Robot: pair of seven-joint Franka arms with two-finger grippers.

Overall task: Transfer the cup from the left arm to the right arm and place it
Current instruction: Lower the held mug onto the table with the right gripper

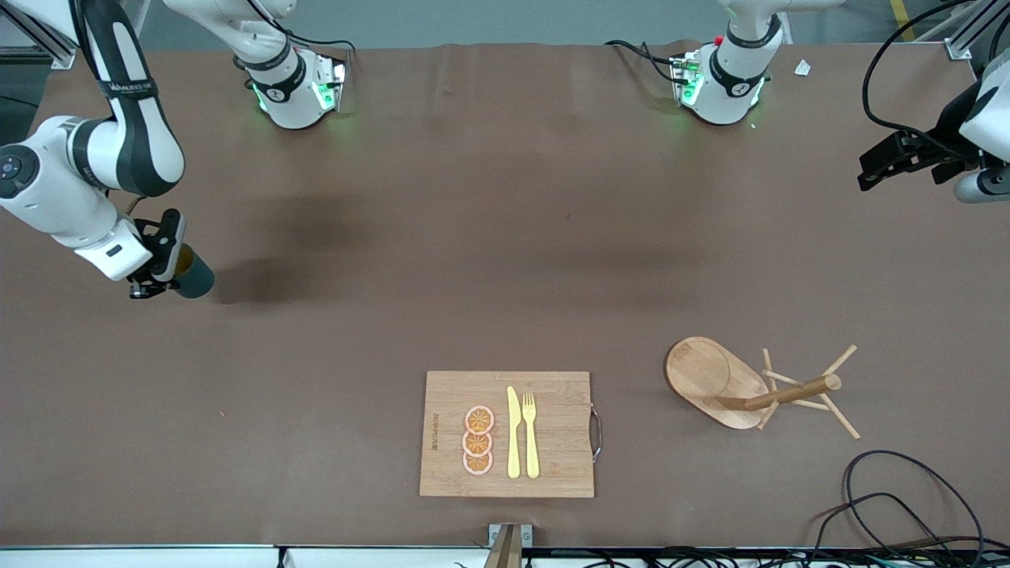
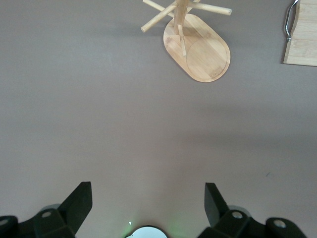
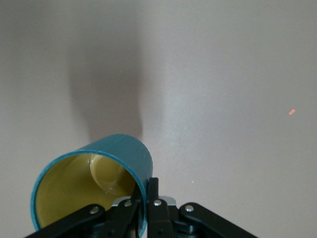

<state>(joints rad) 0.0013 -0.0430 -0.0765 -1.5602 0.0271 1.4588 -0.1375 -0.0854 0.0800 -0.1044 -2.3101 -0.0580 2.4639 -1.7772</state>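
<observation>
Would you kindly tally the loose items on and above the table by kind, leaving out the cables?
Teal cylindrical cup: 1
Bamboo cutting board: 1
Round orange slices: 3
Yellow plastic knife: 1
Yellow plastic fork: 1
Wooden peg rack: 1
Total: 8

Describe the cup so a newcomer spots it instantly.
Look toward the right arm's end of the brown table. There the right gripper is shut on the rim of the cup, tilted above the table. It is the only teal cylinder, yellow inside.
</observation>
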